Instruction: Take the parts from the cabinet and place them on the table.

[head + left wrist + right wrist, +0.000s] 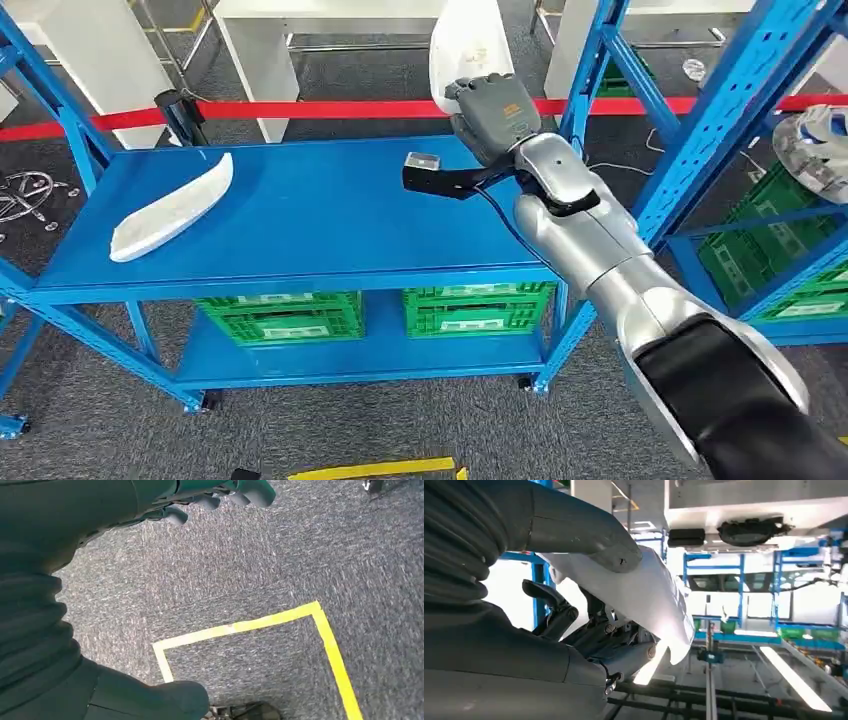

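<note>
Right hand (492, 112): reaching out over the far right part of the blue table (330, 230), fingers and thumb grasping a white curved part (470, 45) that is standing up above the hand, clear of the tabletop. In the right wrist view the thumb (589, 540) is pressing on the outer face of this part (649, 595) while the darker fingers (589, 630) are curling in behind it.

Second white part (170, 210): lying flat on the left side of the tabletop, well apart from the held one.

Left hand (220, 495): hanging down over grey carpet (280, 555), nothing in it; fingertips are showing at the edge of the wrist view, but whether they are spread or curled I cannot tell.

Green crates (380, 312): sitting side by side on the table's lower shelf.

Blue rack (720, 130): standing to the right of the table, holding more green crates.

Red barrier tape (330, 108): running across behind the table.

Yellow tape (280, 625): marking a corner on the carpet.
</note>
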